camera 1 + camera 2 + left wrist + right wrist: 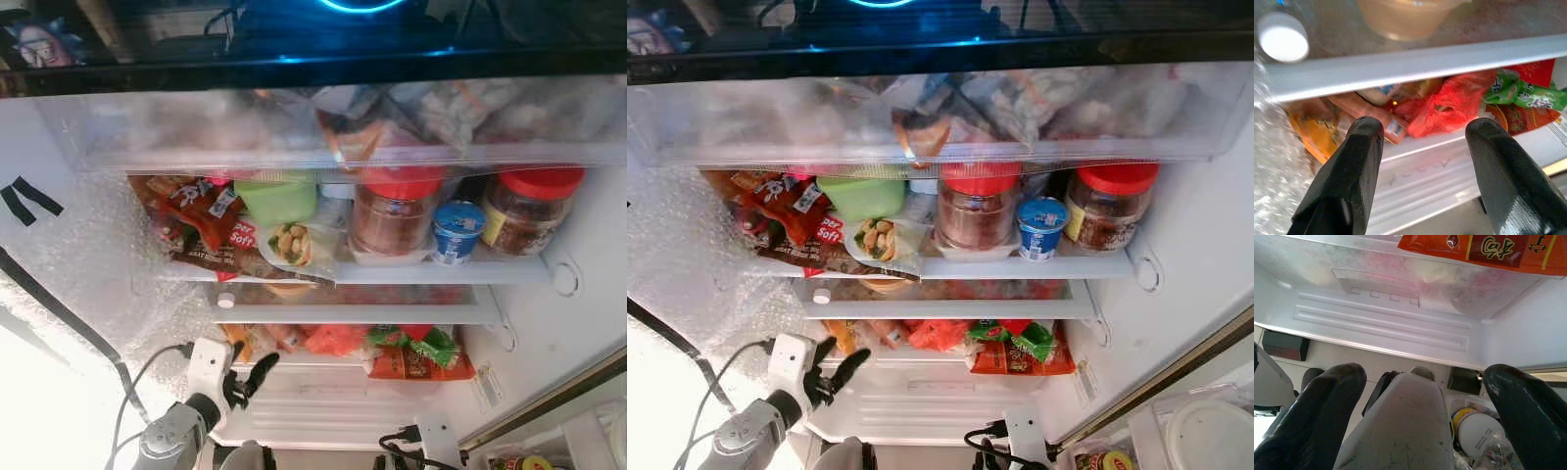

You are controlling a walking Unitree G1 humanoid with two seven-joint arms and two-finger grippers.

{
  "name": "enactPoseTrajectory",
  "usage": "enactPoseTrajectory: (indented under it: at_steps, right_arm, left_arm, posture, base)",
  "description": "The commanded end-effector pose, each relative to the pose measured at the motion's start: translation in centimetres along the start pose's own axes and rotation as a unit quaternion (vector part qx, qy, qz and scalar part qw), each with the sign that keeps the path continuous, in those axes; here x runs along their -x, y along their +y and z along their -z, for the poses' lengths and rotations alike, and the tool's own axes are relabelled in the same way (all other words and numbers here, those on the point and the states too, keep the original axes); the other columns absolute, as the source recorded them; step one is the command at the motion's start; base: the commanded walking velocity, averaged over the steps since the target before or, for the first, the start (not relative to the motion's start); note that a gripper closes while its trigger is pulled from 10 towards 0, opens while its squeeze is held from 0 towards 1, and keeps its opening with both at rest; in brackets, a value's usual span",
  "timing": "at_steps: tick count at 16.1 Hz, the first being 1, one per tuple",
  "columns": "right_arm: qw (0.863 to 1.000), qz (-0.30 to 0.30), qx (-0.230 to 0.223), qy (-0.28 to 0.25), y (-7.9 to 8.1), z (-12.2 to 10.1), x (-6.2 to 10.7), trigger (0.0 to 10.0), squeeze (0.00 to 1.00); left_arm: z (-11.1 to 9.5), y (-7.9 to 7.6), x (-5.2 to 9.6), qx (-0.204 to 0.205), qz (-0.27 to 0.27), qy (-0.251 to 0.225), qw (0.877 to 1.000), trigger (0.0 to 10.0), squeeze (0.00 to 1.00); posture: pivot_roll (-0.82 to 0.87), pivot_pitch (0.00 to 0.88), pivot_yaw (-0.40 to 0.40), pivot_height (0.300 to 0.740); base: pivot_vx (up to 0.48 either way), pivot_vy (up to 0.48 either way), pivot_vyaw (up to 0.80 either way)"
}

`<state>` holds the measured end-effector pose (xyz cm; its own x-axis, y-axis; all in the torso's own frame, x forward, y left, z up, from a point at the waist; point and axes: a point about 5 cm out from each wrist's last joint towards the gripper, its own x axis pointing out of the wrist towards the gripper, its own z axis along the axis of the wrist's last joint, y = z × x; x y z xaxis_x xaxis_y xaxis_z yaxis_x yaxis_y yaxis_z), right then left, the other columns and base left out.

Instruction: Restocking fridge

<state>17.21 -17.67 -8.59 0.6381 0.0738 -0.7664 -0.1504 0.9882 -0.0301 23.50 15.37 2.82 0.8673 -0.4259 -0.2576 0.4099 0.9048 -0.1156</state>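
Observation:
The fridge stands open with stocked shelves. Two red-lidded jars (392, 211) (529, 211), a blue cup (458, 230), a green tub (277, 199) and snack packs (201, 220) sit on the upper shelf. A red bag (333, 340) and green-and-orange packets (416, 354) lie on the lower shelf. My left gripper (250, 377) is open and empty, just in front of that lower shelf at its left end. My right gripper (1425, 377) is low at the fridge's foot, fingers wide apart. A white rounded object (1410, 426) of unclear kind sits between the fingers.
A frosted drawer (196, 132) full of bags spans the top. A white-capped bottle (226, 300) lies on the middle shelf. The white bottom drawer (323, 401) is shut. Bubble wrap (88, 264) lines the left wall. Jars and a white lid (1210, 431) are at lower right.

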Motion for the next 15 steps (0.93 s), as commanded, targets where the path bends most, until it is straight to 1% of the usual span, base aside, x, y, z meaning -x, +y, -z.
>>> enactPoseTrajectory:
  at_steps: [1,2,3,4,6,8,9,11,12,13,14,15]
  right_arm:
    - [1.0,-0.004,0.001,0.022,0.2,1.1,0.3,10.0,0.0]
    - [1.0,-0.005,0.001,0.023,0.2,1.1,0.2,10.0,0.0]
    - [1.0,-0.005,0.0,0.023,0.3,1.1,0.2,10.0,0.0]
    - [1.0,-0.006,0.001,0.024,0.3,1.1,0.2,10.0,0.0]
    - [1.0,-0.006,0.0,0.023,0.3,1.1,0.2,10.0,0.0]
    - [1.0,-0.006,0.0,0.023,0.3,1.1,0.2,10.0,0.0]
    - [1.0,-0.005,0.001,0.023,0.3,1.1,0.2,10.0,0.0]
    - [1.0,-0.006,0.002,0.024,0.3,1.0,0.2,10.0,0.0]
    - [1.0,-0.006,0.002,0.024,0.3,1.0,0.2,10.0,0.0]
    - [1.0,-0.005,0.002,0.025,0.3,1.1,0.2,10.0,0.0]
    - [1.0,-0.006,0.003,0.025,0.3,1.1,0.2,10.0,0.0]
    - [1.0,-0.006,0.004,0.026,0.3,1.1,0.2,10.0,0.0]
  left_arm:
    - [0.2,0.1,0.5,0.011,0.006,0.011,1.0,10.0,0.0]
    - [0.5,0.1,0.8,0.016,0.013,0.029,0.999,10.0,0.0]
    - [1.2,0.4,1.3,0.017,0.019,0.057,0.998,10.0,0.0]
    - [1.9,0.7,1.7,0.009,0.016,0.083,0.996,10.0,0.0]
    - [3.1,0.6,2.0,0.005,0.031,0.129,0.991,10.0,0.0]
    - [4.5,1.2,2.3,-0.008,0.006,0.171,0.985,10.0,0.0]
    - [5.0,1.5,2.4,-0.004,-0.013,0.184,0.983,10.0,0.0]
    - [5.4,1.7,2.3,0.014,-0.03,0.188,0.982,10.0,0.0]
    - [5.7,1.9,2.3,0.012,-0.04,0.196,0.98,10.0,0.0]
    - [6.2,2.5,2.4,0.007,-0.066,0.21,0.975,10.0,0.0]
    - [6.4,2.8,2.4,0.003,-0.08,0.212,0.974,10.0,0.0]
    - [7.9,3.9,3.1,0.012,-0.128,0.241,0.962,10.0,0.0]
  posture:
    - [-0.02,0.076,0.033,0.665]
    - [-0.02,0.077,0.035,0.665]
    - [-0.02,0.076,0.036,0.665]
    - [-0.02,0.077,0.037,0.665]
    - [-0.02,0.078,0.037,0.665]
    - [-0.02,0.078,0.037,0.665]
    - [-0.02,0.078,0.038,0.665]
    - [-0.02,0.077,0.038,0.665]
    - [-0.02,0.079,0.037,0.665]
    - [-0.02,0.079,0.037,0.665]
    - [-0.02,0.079,0.037,0.665]
    - [-0.02,0.077,0.039,0.665]
  base:
    - [0.0,0.0,0.0]
    - [0.0,0.0,0.0]
    - [0.0,0.0,0.0]
    - [0.0,0.0,0.0]
    - [0.0,0.0,0.0]
    - [0.0,0.0,0.0]
    - [0.0,0.0,0.0]
    - [0.0,0.0,0.0]
    - [0.0,0.0,0.0]
    - [0.0,0.0,0.0]
    - [0.0,0.0,0.0]
    - [0.0,0.0,0.0]
